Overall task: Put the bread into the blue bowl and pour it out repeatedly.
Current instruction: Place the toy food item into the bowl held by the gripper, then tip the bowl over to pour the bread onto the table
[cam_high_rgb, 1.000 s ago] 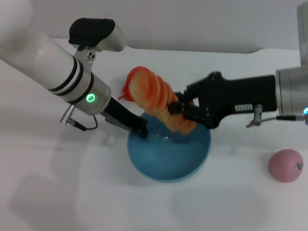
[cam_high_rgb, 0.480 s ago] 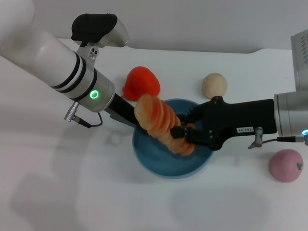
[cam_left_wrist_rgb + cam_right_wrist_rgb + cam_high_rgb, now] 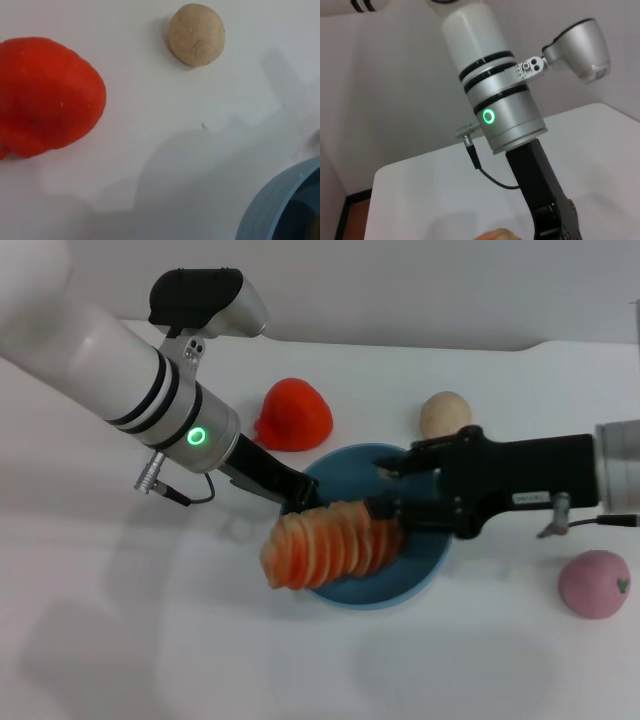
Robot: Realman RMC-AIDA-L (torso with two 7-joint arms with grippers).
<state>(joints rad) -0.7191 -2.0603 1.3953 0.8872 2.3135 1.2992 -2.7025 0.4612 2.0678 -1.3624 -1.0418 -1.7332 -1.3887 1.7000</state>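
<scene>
The blue bowl [image 3: 425,565] stands on the white table in the middle of the head view; its rim also shows in the left wrist view [image 3: 280,200]. The bread [image 3: 325,548] lies on its side, striped top up, across the bowl's front-left rim, one end inside and the other sticking out over the table. My right gripper [image 3: 388,488] is over the bowl, jaws spread, the lower finger just above the bread's inner end. My left gripper [image 3: 297,502] is shut on the bowl's left rim. A sliver of bread [image 3: 495,234] shows in the right wrist view.
A red toy [image 3: 293,415] and a small beige ball [image 3: 445,415] lie behind the bowl; both show in the left wrist view, red toy [image 3: 45,100], ball [image 3: 196,34]. A pink round toy [image 3: 595,583] lies at the right.
The bread has tipped from slanting upright in my right gripper to lying flat across the bowl's front-left rim. The right gripper's jaws have spread. The bowl has shifted slightly back and right.
</scene>
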